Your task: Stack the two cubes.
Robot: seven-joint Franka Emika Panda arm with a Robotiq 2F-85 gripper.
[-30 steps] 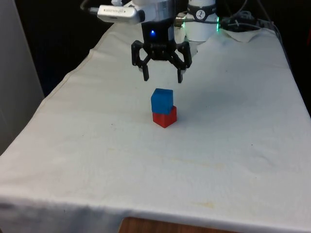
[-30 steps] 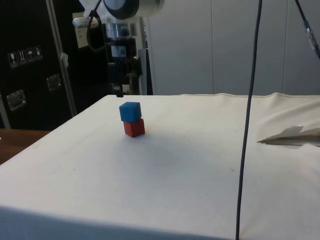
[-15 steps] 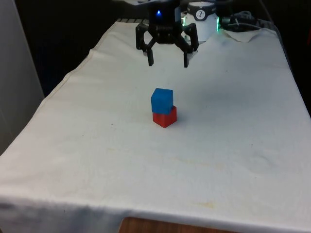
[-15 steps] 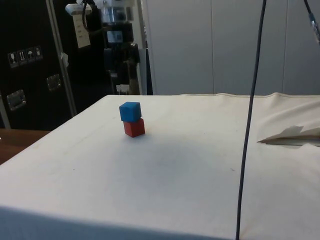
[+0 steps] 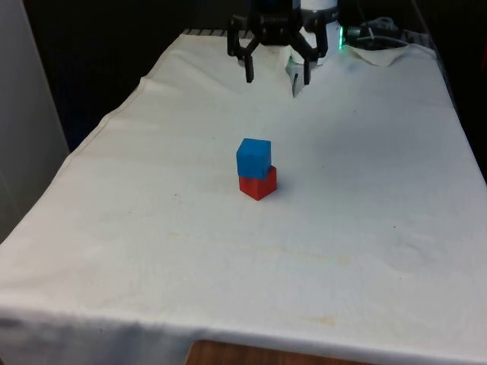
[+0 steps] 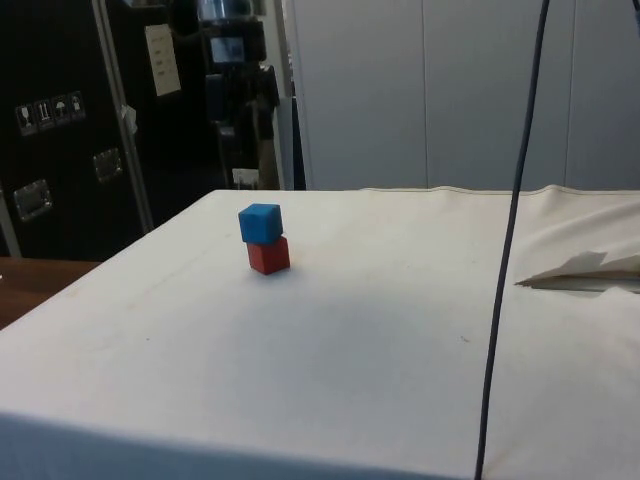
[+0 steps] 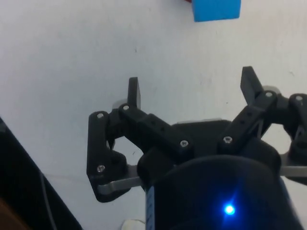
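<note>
Front view: blue cube [image 5: 253, 158] sits on top of red cube [image 5: 259, 182], mid-table on the white cloth [image 5: 152, 228], turned a little relative to the red one and offset slightly toward the front view's left, but seated. Stack looks done; judging from this, nothing is left except clearing the arm. Gripper [image 5: 276, 76] is high up over the middle of the table, well apart from the stack, jaws spread wide, nothing between them.

Against the earlier front frames: the gripper was hanging just above the blue cube a second ago and has since climbed and moved a little to the right. Cubes have not shifted.

Side view: same stack, blue cube [image 6: 260, 222] on red cube [image 6: 268, 255], both in contact, no visible lean. The gripper's dark body [image 6: 228, 100] hangs above the table, clear of the cubes. Earlier side frames had it lower, with a fingertip close over the blue cube; it is now higher.

Wrist view: jaws spread, empty. Fingertips [image 7: 134, 91] frame bare cloth. Blue cube [image 7: 216, 9] lies off beyond them, not between them.
</note>
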